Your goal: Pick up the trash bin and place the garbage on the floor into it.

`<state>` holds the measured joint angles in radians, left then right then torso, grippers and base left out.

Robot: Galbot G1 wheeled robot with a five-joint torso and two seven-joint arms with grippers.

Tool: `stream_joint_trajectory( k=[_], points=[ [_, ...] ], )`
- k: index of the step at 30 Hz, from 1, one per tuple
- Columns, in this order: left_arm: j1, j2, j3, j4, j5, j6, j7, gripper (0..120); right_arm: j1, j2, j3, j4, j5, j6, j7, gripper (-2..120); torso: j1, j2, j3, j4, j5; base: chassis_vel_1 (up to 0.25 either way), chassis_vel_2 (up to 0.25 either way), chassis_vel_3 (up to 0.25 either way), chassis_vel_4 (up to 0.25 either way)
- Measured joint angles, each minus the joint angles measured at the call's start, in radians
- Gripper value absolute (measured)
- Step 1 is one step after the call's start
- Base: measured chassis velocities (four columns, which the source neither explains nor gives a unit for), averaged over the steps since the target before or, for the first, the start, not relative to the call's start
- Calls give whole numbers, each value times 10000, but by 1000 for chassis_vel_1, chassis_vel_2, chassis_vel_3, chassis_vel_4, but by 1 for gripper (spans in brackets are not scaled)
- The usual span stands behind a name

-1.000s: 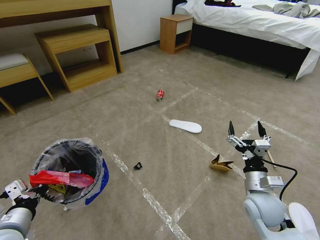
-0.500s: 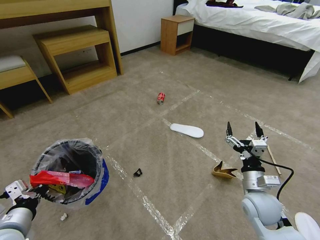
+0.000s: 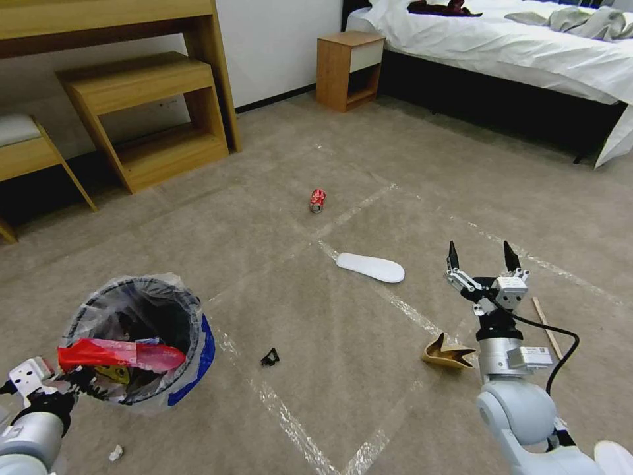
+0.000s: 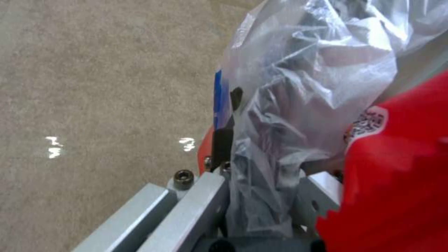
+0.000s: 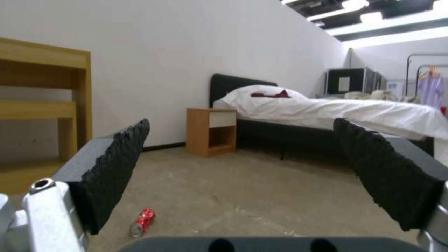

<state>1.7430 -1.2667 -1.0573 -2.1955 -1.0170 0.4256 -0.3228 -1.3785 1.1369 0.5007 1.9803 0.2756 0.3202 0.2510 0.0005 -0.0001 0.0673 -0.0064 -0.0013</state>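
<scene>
The trash bin (image 3: 142,343), dark and lined with a clear bag (image 4: 308,87), hangs at the lower left with a red wrapper (image 3: 119,354) lying across its mouth. My left gripper (image 3: 74,382) is shut on its near rim, one black finger (image 4: 223,140) outside the bag. Held above the floor (image 3: 316,316) at the right, my right gripper (image 3: 481,254) is open and holds nothing, its pads (image 5: 117,164) wide apart. Garbage lies ahead: a crushed red can (image 3: 318,200), a white insole (image 3: 370,267), a brown cardboard piece (image 3: 448,353) just left of my right arm, and a wooden stick (image 3: 546,326).
A small black scrap (image 3: 270,358) and a white paper scrap (image 3: 116,452) lie near the bin. Wooden desk and shelves (image 3: 142,112) stand at the far left, a nightstand (image 3: 348,69) and a bed (image 3: 514,53) at the far right. Tape strips (image 3: 290,415) cross the carpet.
The whole head view has shifted; the floor litter sits lower in the picture, so the camera moved. A white paper scrap came into sight by the bin. Both arms keep their pose.
</scene>
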Motion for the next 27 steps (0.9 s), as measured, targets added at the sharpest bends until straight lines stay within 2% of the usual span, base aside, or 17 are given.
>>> stream_joint_trajectory(
  k=[2, 3, 4, 5, 6, 7, 8, 9, 11, 12, 14, 15, 19, 27],
  points=[
    [35, -29, 3, 8, 29, -9, 3, 0, 120, -85, -155, 3, 392, -319, 298, 100, 0, 0, 0, 1, -1, -6, 31, 14, -22],
    [67, -63, 13, -1, 52, -13, 6, 0, 285, -172, -367, 56, 1050, -941, 936, 100, 0, 0, 0, 3, 0, 0, 0, 0, 0],
    [67, -63, 13, -1, 52, -13, 6, 0, 285, -172, -367, 56, 1050, -941, 936, 100, 0, 0, 0, 3, 0, 0, 0, 0, 0],
    [79, -79, 17, -17, 56, -13, 6, 0, 386, -208, -455, 120, 1500, -1353, 1361, 100, 0, 0, -1, 3, -2, 0, 0, 0, 0],
    [88, -86, 19, -33, 58, -13, 8, 0, 507, -240, -533, 192, 1974, -1882, 1874, 100, -1, 0, -1, 2, -1, 0, 0, 0, 0],
    [108, -94, 20, -63, 71, -14, 13, 0, 746, -307, -606, 297, 2906, -3119, 2967, 100, -1, 0, -1, 3, 0, 0, 0, 0, 0],
    [108, -94, 20, -63, 71, -14, 13, 0, 746, -307, -606, 297, 2906, -3119, 2967, 100, -1, 0, -1, 3, 0, 0, 0, 0, 0],
    [118, -97, 21, -71, 76, -14, 13, 0, 872, -332, -604, 308, 3469, -3879, 3708, 100, -1, 0, -1, 4, 0, 0, 0, 0, 0],
    [108, -113, 21, -74, 84, -14, 13, 0, 987, -333, -450, 195, 4535, -4777, 5059, 100, -1, 0, -1, 3, -1, 0, 0, 0, 0],
    [108, -113, 21, -74, 84, -14, 13, 0, 987, -333, -450, 195, 4535, -4777, 5059, 100, -1, 0, -1, 3, -1, 0, 0, 0, 0],
    [77, -134, 43, -70, 84, -14, 9, 0, 1009, -241, -135, -43, 6143, -5344, 6519, 100, -1, 0, -1, 2, 2, 0, 0, 0, 0],
    [77, -134, 43, -70, 84, -14, 9, 0, 1009, -241, -135, -43, 6143, -5344, 6519, 100, -1, 0, -1, 2, 2, 0, 0, 0, 0],
    [43, -146, 74, 17, 108, -14, 4, 0, 644, -7, 683, -375, 7968, -5782, 7630, 100, -1, 0, -1, 0, -1, 0, 0, 0, 0],
    [-66, -215, 183, 117, 169, -18, 0, 0, 383, 420, 407, -1208, 9243, -6196, 8047, 100, -1, 0, -1, 0, -1, 0, 0, 0, 0]
  ],
)
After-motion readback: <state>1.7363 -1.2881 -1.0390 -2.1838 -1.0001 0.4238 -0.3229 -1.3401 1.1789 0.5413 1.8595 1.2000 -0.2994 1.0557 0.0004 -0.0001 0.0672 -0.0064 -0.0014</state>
